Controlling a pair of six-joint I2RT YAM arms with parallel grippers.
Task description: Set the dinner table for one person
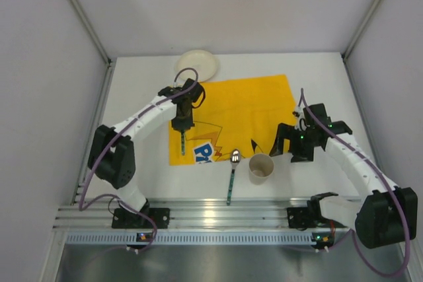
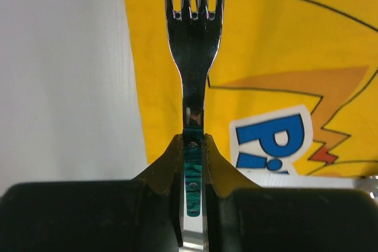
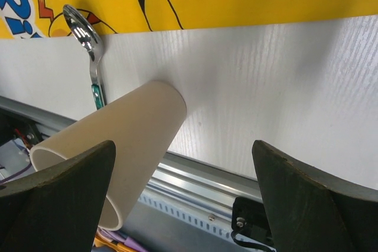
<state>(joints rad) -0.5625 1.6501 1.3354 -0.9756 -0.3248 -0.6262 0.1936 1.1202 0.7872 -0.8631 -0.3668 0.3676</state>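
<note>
My left gripper (image 1: 183, 125) is shut on a metal fork (image 1: 182, 142) with a green handle. In the left wrist view the fork (image 2: 194, 57) sticks out past the closed fingers (image 2: 171, 157), over the left edge of the yellow cartoon-print placemat (image 2: 277, 39). My right gripper (image 1: 291, 142) is open and empty, just right of a cream cup (image 1: 261, 168) that stands on the white dinner table (image 1: 317, 84). In the right wrist view the cup (image 3: 118, 146) sits by the left finger (image 3: 59, 199). A spoon (image 1: 232, 170) lies left of the cup, its bowl on the placemat's front edge.
A cream plate (image 1: 197, 64) sits at the back, beyond the placemat (image 1: 244, 110). The ribbed aluminium rail (image 1: 218, 214) runs along the near edge, close in front of the cup and spoon (image 3: 85, 33). Grey walls enclose the table on three sides.
</note>
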